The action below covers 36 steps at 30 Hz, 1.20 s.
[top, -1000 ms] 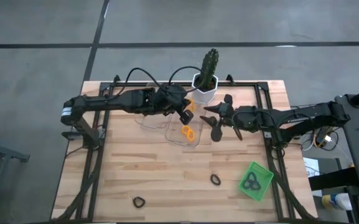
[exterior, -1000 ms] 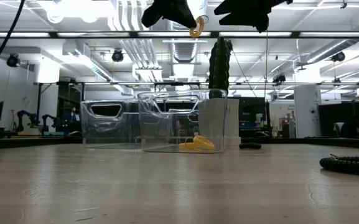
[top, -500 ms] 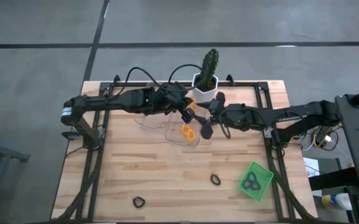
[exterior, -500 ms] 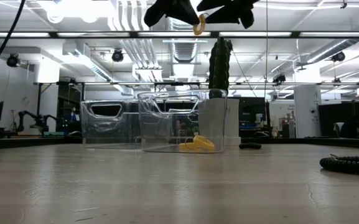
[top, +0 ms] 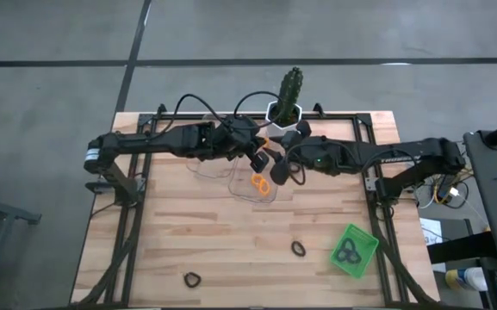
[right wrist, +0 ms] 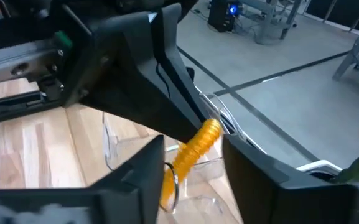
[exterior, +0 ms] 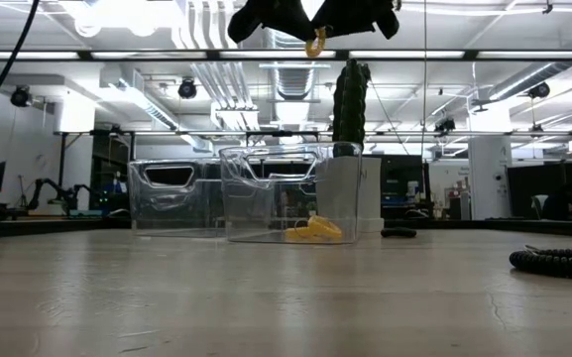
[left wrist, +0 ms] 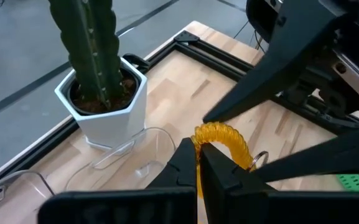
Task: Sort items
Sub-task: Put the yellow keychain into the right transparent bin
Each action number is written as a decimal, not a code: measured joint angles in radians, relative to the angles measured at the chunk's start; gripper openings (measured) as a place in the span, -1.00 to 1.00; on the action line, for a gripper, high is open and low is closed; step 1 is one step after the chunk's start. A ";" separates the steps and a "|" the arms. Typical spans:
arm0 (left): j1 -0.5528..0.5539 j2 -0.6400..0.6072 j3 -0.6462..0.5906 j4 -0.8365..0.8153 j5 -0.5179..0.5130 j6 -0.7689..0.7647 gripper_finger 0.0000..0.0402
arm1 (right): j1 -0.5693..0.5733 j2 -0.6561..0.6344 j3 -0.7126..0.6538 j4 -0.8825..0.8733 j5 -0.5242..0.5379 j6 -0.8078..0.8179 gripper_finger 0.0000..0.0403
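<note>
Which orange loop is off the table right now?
The orange loop pinched in the left gripper, between both arms. The other orange loops lie in the clear tray.

Two dark, slender jointed arms are being shown, with black cables looped along them and black angular fingers.

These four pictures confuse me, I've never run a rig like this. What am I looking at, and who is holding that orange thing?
Two robot arms work over a wooden table. One camera looks straight down, one sits at table height, and one rides on each wrist. The left gripper is shut on an orange hair tie, held in the air above the clear trays. The right gripper has open fingers on either side of that tie, apparently to take it. More orange ties lie in one clear tray, black ones in the green tray, and two black ones lie loose.
</note>
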 joint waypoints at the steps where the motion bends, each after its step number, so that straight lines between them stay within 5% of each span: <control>1: 0.000 0.000 0.000 -0.002 0.001 0.000 -1.00 | 0.000 0.006 0.008 0.000 0.001 0.000 -0.32; 8: 0.001 0.000 -0.001 -0.024 0.009 0.003 -1.00 | -0.001 0.021 0.017 0.000 0.008 -0.003 -0.88; 36: -0.002 -0.024 -0.001 -0.038 0.021 0.127 -0.82 | 0.001 0.023 0.010 -0.001 0.026 0.029 -0.91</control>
